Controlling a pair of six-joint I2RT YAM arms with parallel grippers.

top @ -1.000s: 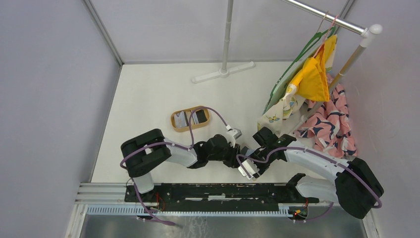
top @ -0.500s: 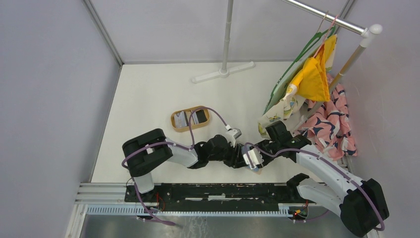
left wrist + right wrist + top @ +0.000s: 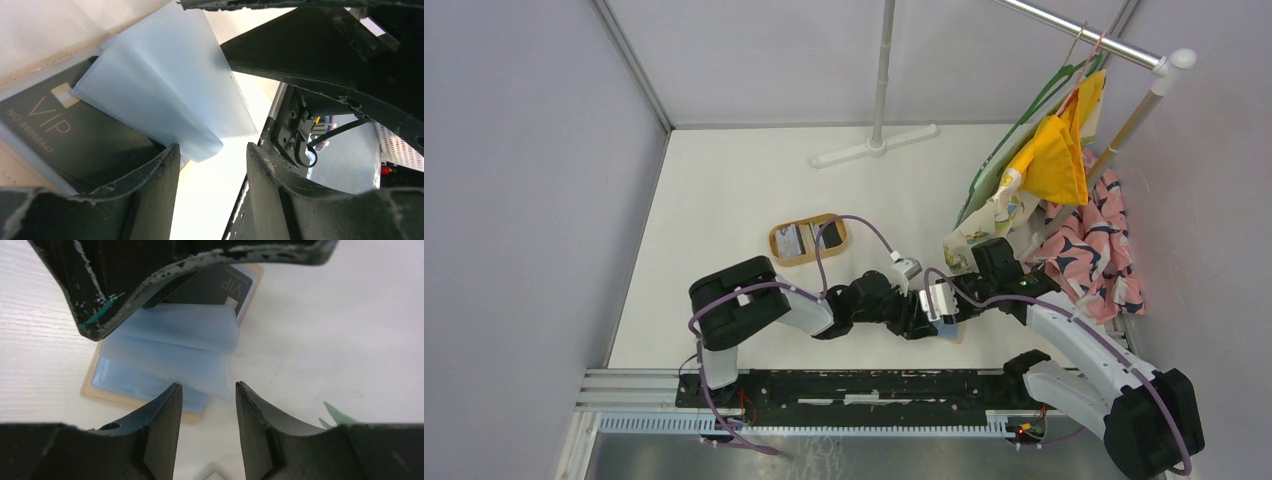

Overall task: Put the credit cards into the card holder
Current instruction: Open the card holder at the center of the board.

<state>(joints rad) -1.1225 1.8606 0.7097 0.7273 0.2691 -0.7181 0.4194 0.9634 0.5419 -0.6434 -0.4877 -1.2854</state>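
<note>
- Closest in, the left gripper (image 3: 210, 187) has its jaws apart, with bright bare table showing through the gap. Its camera sits so near that both fingers are cut off by the bottom edge.
- At the lower left of that view, a black VIP card (image 3: 75, 135) with a gold chip lies in the card holder. Its lower corner is hidden behind the left-hand finger, and I cannot tell whether that finger presses on it.
- The right gripper (image 3: 206, 425) is parted too and grips nothing. A corner of the sleeves lies just above the gap between its fingers.
- The card holder (image 3: 92, 390) lies open and flat on the white table, in the upper left of the right wrist view. It is tan outside with a light blue lining, and pale blue see-through sleeves (image 3: 170, 352) fan loosely over it. The left gripper's black body covers its top part.
- From overhead, both grippers meet just below the frame's centre and hide almost all of the holder; only a sliver of blue shows.
- Further back, centre-left, an oval wooden tray (image 3: 776, 246) holds more credit cards (image 3: 791, 240), too small to read.
- Farthest off, at the upper right, a clothes rail (image 3: 1074, 30) carries a yellow garment (image 3: 1059, 160) and a pink patterned cloth (image 3: 1104, 250).
</note>
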